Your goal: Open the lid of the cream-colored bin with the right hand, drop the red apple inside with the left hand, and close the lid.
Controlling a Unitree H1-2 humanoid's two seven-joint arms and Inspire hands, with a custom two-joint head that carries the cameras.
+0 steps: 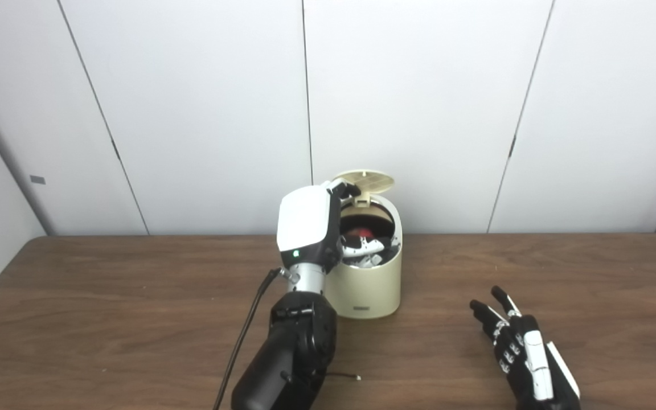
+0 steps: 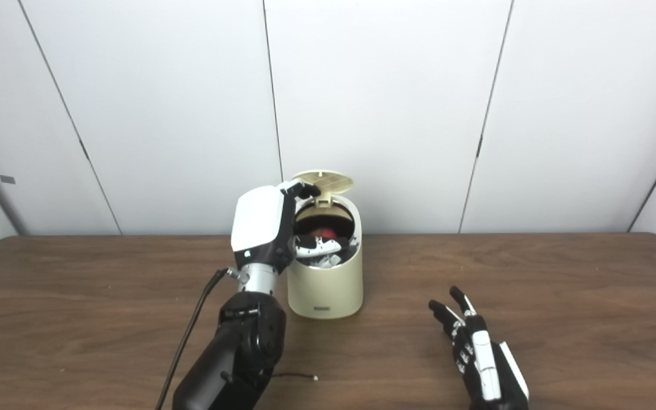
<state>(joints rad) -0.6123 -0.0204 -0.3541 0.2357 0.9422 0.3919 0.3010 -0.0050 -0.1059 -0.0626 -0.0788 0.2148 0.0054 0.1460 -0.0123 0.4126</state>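
Observation:
The cream-colored bin (image 1: 365,285) stands mid-table with its lid (image 1: 365,181) tipped up and back. My left hand (image 1: 311,228) reaches over the bin's left rim into the opening. Its fingers are raised near the lid and its thumb is lower in the mouth. The red apple (image 1: 365,233) shows inside the opening just above the thumb, with a dark gap between it and the fingers. My right hand (image 1: 524,353) lies on the table at the lower right, well clear of the bin, fingers apart and holding nothing.
The brown wooden table (image 1: 106,296) runs to a white panelled wall right behind the bin. A black cable (image 1: 245,336) hangs along my left forearm, and a thin wire end (image 1: 345,376) lies on the table near it.

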